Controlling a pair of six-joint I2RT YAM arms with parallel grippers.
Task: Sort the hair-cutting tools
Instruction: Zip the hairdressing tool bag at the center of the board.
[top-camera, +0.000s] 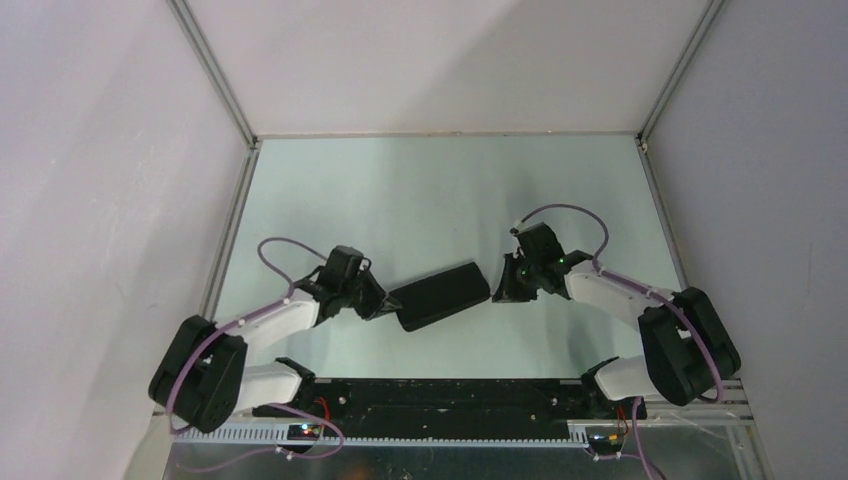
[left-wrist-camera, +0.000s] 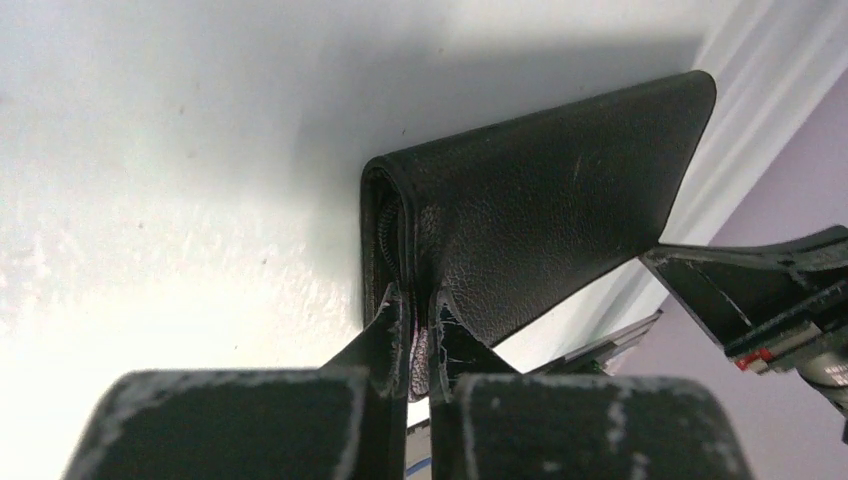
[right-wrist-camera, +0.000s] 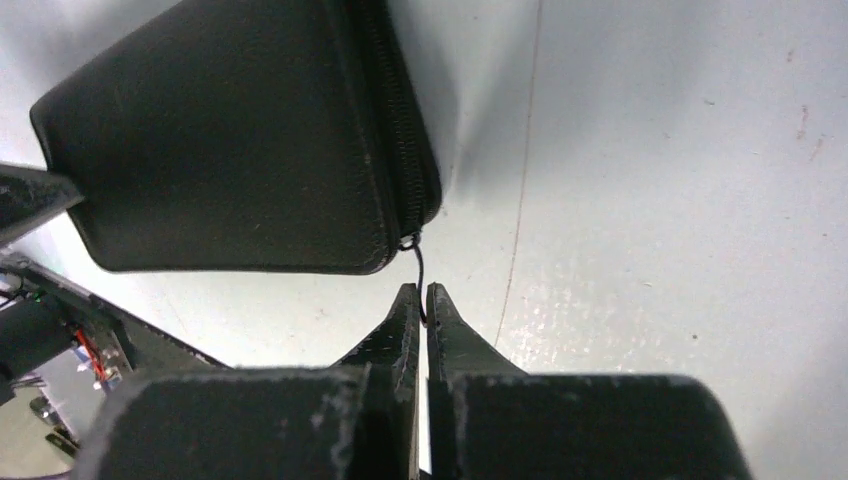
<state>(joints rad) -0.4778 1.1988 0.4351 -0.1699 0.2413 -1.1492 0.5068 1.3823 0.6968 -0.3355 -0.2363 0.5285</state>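
No scissors or combs are in view. A black zipped case (top-camera: 440, 295) lies on the table between the arms. My left gripper (top-camera: 388, 305) is shut on the case's near-left corner; in the left wrist view the fingertips (left-wrist-camera: 420, 318) pinch the case (left-wrist-camera: 540, 200) at its fold. My right gripper (top-camera: 497, 292) is at the case's right end. In the right wrist view it (right-wrist-camera: 421, 296) is shut on the thin black zipper pull (right-wrist-camera: 418, 270) hanging from the corner of the case (right-wrist-camera: 230, 140). The zipper looks closed.
White walls enclose the table on the left, back and right. A black rail (top-camera: 440, 395) with the arm bases runs along the near edge. The right arm's finger shows in the left wrist view (left-wrist-camera: 760, 290).
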